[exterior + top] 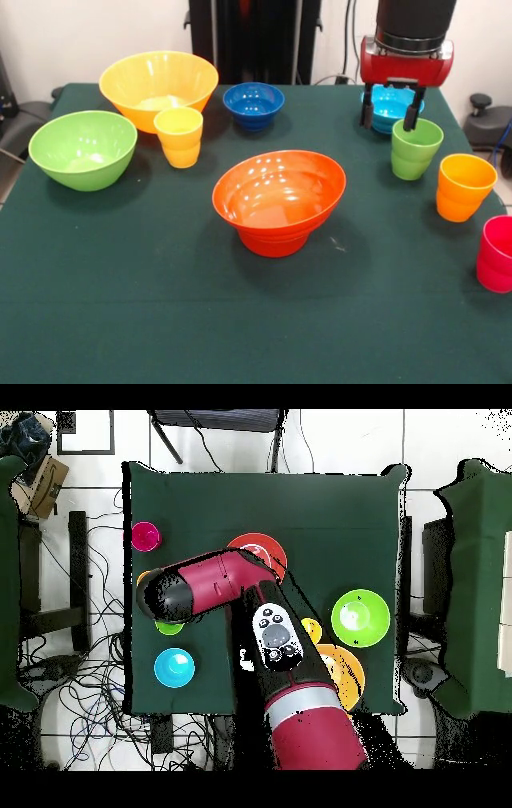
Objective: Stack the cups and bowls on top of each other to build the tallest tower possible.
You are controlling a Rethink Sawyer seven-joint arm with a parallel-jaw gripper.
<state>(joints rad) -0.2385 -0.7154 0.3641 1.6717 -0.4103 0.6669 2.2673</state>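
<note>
Dark green bench (160, 320) carrying bowls in yellow (158, 88), green (82, 149), dark blue (254, 105), light blue (391, 108) and glossy orange (279, 200), cups in yellow (179, 137), green (415, 149), orange-yellow (465, 186), pink-red (496, 254), beneath a red-and-black gripper (390, 120).

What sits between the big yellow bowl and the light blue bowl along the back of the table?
Front view: only the dark blue bowl sits between the large yellow bowl and the light blue bowl; otherwise bare green cloth.
</note>
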